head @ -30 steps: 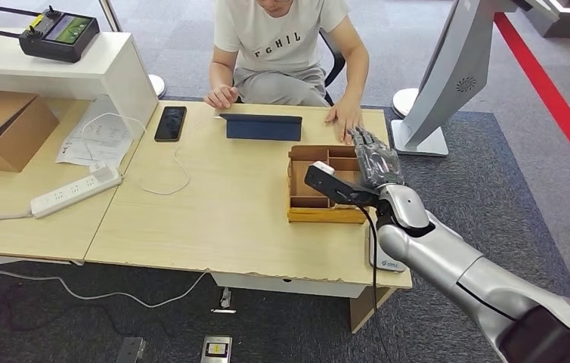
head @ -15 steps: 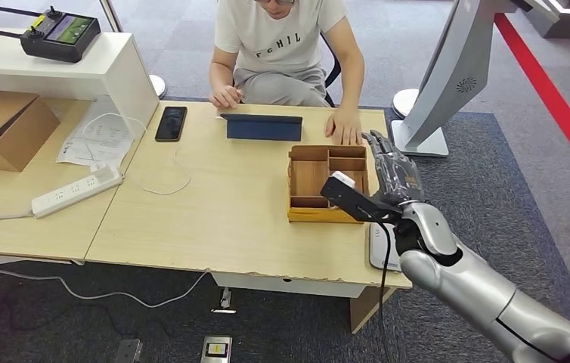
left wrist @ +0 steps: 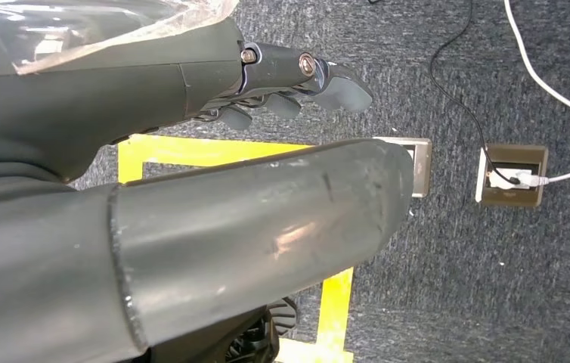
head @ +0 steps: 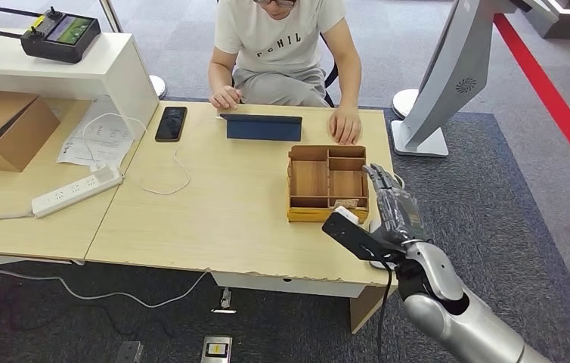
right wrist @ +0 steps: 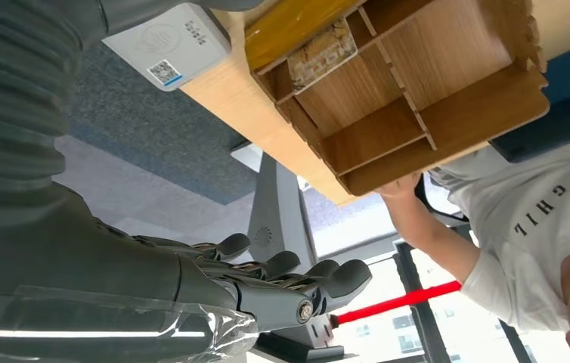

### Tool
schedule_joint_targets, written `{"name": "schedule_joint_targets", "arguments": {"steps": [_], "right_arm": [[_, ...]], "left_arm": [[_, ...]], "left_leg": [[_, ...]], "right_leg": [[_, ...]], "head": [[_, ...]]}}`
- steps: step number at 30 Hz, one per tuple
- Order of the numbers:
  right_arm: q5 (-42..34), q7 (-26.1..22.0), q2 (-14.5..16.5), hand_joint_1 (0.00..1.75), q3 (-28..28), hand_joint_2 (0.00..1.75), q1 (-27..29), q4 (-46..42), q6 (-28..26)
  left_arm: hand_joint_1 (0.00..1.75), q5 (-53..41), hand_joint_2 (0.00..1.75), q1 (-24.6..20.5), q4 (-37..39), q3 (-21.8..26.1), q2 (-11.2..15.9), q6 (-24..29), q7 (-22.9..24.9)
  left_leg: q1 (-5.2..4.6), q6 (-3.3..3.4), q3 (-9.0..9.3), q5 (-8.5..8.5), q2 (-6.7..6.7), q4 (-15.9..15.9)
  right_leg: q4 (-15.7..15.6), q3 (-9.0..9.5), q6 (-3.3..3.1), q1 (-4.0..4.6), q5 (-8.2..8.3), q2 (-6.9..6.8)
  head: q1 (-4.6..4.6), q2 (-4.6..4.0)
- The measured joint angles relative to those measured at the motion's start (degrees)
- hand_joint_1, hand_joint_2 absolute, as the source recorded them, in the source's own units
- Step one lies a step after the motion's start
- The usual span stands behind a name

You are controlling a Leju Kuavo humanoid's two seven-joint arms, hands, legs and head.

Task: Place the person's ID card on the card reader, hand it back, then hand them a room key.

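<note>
Room key card [head: 349, 203] lies in the wooden tray's [head: 299, 214] near compartment on your table [head: 221, 219]; your right hand [head: 391, 206] hovers beside it, fingers extended, empty. Handover seems not yet done.

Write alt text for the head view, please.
The robot's right hand, holding nothing, hovers beside a wooden compartment tray on a desk, above a white card reader; a seated person rests one hand near a dark tablet.
</note>
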Motion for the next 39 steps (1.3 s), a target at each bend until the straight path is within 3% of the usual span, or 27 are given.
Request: {"name": "schedule_joint_targets", "arguments": {"steps": [10,27,39], "right_arm": [[5.6,2.0,2.8,0.00,-2.9,1.75,2.3,0.0,5.6],[13.1,1.6,6.8,0.00,-3.3,1.75,-0.2,5.1,7.3],[12.3,-1.1,10.7,0.00,-3.3,1.75,-1.9,13.3,6.8]], "left_arm": [[0.00,-0.7,0.00,-0.1,0.0,0.0,-0.2,-0.6,0.4],[0.00,-1.7,0.00,-0.3,0.1,0.0,-0.5,-1.1,1.5],[0.00,-2.4,0.00,-1.0,0.2,0.0,-0.7,-1.3,2.2]], "left_leg": [[-0.01,0.00,0.00,0.00,0.01,0.0],[0.00,0.00,-0.01,0.00,0.01,0.0],[0.00,0.00,-0.02,0.00,0.00,0.0]], "right_leg": [[0.0,0.00,0.00,-0.01,0.00,0.00],[0.0,-0.01,0.00,0.00,0.00,0.00],[0.0,-0.01,0.00,0.00,0.00,0.00]], "head": [[0.00,0.00],[0.00,0.00],[0.00,0.00]]}}
